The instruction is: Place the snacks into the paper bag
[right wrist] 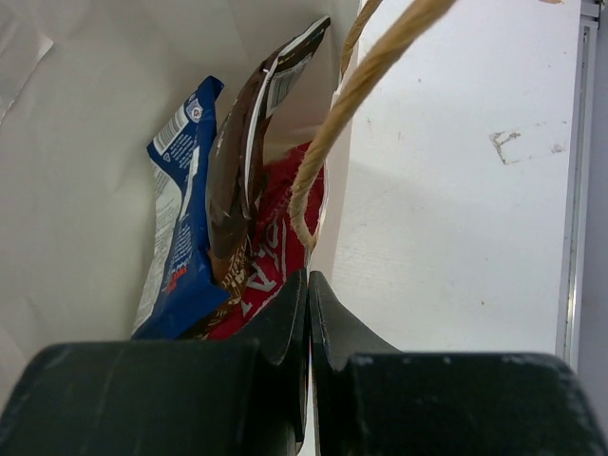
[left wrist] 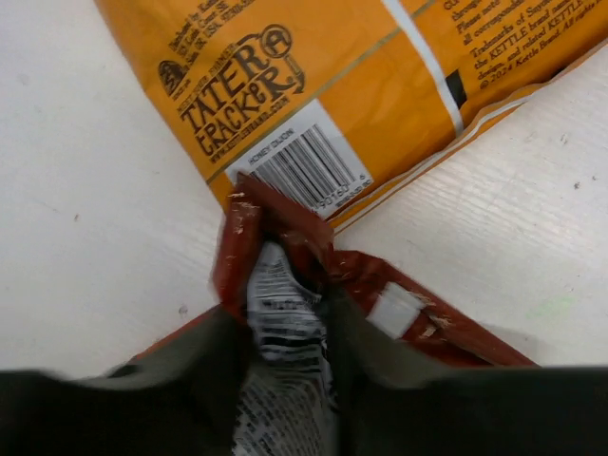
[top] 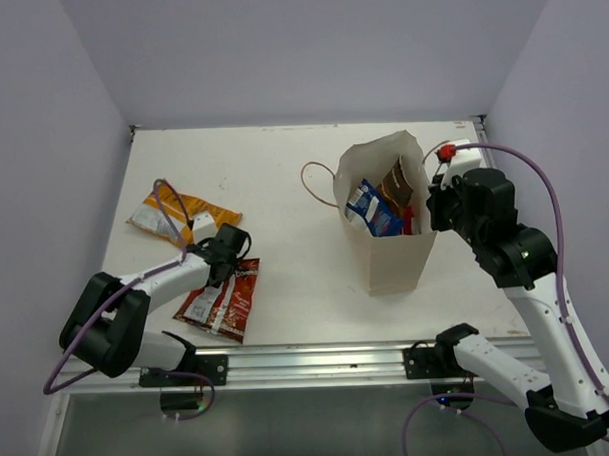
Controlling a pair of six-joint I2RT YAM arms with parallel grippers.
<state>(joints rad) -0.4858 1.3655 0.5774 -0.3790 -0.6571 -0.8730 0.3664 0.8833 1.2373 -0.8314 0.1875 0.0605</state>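
The paper bag (top: 398, 255) stands upright and open at mid-right. Inside it stand a blue packet (right wrist: 180, 237), a dark brown packet (right wrist: 233, 171) and a red packet with white lettering (right wrist: 275, 242). My right gripper (top: 436, 209) is shut on the bag's right rim; in the right wrist view the gripper (right wrist: 309, 281) pinches the thin wall (right wrist: 95, 142). My left gripper (top: 229, 259) is closing on a crumpled fold of the red-orange packet (left wrist: 285, 237), which lies on the table (top: 222, 303). The orange packet (top: 179, 214) lies flat just beyond it (left wrist: 361, 85).
The bag's loop handles show: one hangs out on its left (top: 318, 182), one runs past my right fingers (right wrist: 332, 123). Grey walls close the table (top: 282, 159) on three sides. A metal rail (top: 319, 360) runs along the near edge.
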